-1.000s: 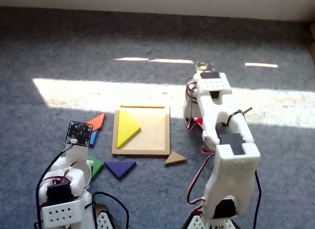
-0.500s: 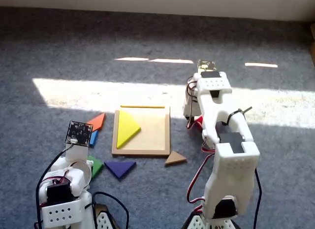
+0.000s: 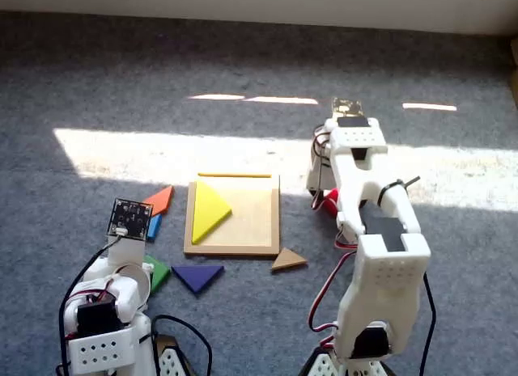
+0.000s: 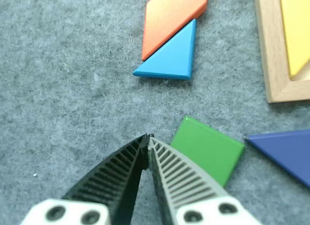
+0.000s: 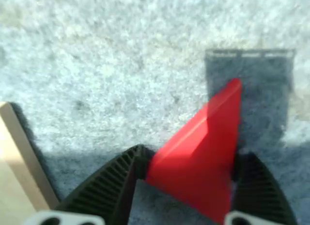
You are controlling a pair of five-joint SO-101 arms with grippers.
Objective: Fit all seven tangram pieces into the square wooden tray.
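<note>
The square wooden tray (image 3: 235, 245) lies mid-table with a yellow triangle (image 3: 207, 210) inside it. In the right wrist view my right gripper (image 5: 189, 162) is shut on a red triangle (image 5: 203, 147), held just off the carpet beside the tray's edge (image 5: 19, 152). The high view shows that red triangle (image 3: 331, 200) under the right arm, right of the tray. My left gripper (image 4: 147, 138) is shut and empty, its tips on the carpet next to the green square (image 4: 208, 150). Beyond it lie a light blue triangle (image 4: 172, 60) and an orange parallelogram (image 4: 173, 14).
A dark blue triangle (image 3: 198, 275) lies in front of the tray, and a tan triangle (image 3: 287, 259) lies at its front right corner. Red and black cables (image 3: 324, 295) hang beside the right arm. Grey carpet stretches open behind the tray.
The right arm's wrist has shifted slightly to the right and away from the tray, and more of the red triangle shows beneath it. The left arm has not moved.
</note>
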